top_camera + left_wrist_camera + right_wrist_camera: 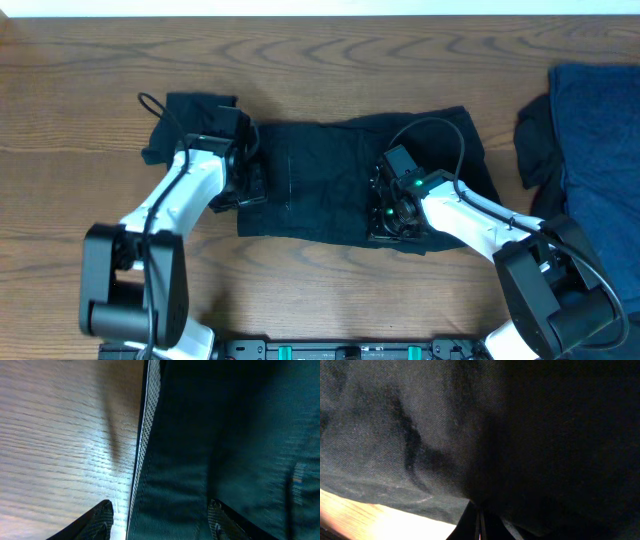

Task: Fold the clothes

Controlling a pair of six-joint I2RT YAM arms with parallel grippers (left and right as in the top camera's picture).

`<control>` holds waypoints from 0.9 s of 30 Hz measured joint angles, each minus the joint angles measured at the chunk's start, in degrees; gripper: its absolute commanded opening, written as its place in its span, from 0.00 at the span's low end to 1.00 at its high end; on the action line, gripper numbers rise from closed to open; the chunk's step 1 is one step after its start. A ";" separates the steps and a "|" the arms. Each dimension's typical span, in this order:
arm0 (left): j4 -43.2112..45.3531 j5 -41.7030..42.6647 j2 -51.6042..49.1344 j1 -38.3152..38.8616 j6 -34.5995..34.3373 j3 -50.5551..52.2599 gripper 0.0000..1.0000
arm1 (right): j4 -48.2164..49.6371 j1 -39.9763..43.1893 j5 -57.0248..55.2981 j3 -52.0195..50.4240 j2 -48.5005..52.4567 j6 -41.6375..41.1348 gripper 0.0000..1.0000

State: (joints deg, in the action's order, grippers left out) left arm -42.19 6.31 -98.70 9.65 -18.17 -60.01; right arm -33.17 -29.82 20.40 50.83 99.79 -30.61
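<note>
The clothes' large black garment (320,180) lies spread flat across the middle of the table. My left gripper (250,182) is at its left edge. In the left wrist view this gripper (160,520) is open, straddling the pale grey-white checked edge (145,435). One finger (102,516) is over bare wood, the other over the black cloth (225,435). My right gripper (386,218) sits low on the garment's right front part. In the right wrist view it (480,510) is shut, and dark cloth (420,425) gathers into folds at its tips.
A navy-blue garment (600,150) lies at the right edge with another black piece (535,140) beside it. A small black bundle (190,115) sits behind my left arm. The wooden table (80,120) shows bare at the left and along the back.
</note>
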 measured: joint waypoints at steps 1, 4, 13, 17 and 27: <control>0.04 0.07 -0.72 0.00 -0.02 0.00 0.63 | 0.02 0.00 0.00 0.00 0.00 0.02 0.01; 0.44 0.39 -2.29 0.00 -0.02 0.00 0.63 | 0.00 0.00 0.00 0.00 0.00 0.02 0.01; 0.90 3.48 -3.32 0.00 0.00 0.00 0.63 | 0.02 0.00 0.00 0.00 0.00 0.00 0.02; 0.87 5.18 -3.32 0.00 0.00 0.00 0.65 | 0.02 0.00 0.00 0.00 0.00 0.02 0.01; 1.11 5.81 -3.32 0.00 0.02 0.07 0.76 | 0.00 0.00 0.00 0.00 0.00 0.02 0.02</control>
State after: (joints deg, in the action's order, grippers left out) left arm -41.08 12.12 -102.02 9.65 -18.15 -59.94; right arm -33.17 -29.82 20.40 50.83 99.79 -30.59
